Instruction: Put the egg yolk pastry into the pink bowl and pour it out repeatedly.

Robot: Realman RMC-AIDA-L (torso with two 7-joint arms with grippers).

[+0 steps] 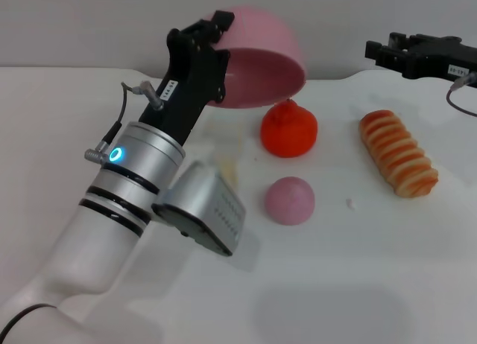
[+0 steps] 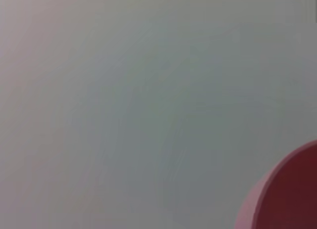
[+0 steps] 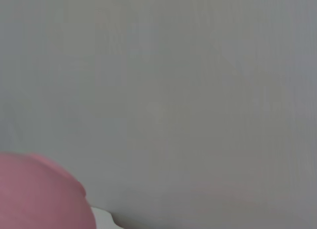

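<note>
Pink bowl (image 1: 264, 65): glossy plastic, lifted off the table at the far centre and tipped steeply, its opening turned down and toward the near side; the part of the inside that shows holds nothing.
Left gripper (image 1: 216, 31): at the bowl's left rim and carrying it, so the fingers seem pressed on the rim, though the exact contact is hidden behind the black body.
Right gripper (image 1: 380, 52): far right, above the table, idle; I cannot tell if its fingers are spread or together.
Egg yolk pastry: I cannot find it; only a pale patch shows beside the left arm, too unclear to name.
Other food: orange-red bun (image 1: 289, 129) just below the bowl's edge, mauve dome (image 1: 290, 200) nearer, striped bread roll (image 1: 398, 152) at the right.
Risk: the bowl hangs by one rim only, so I judge it may slip or swing. If it is lowered here, its edge may strike the orange-red bun. A pastry poured out could roll behind the arm.
</note>
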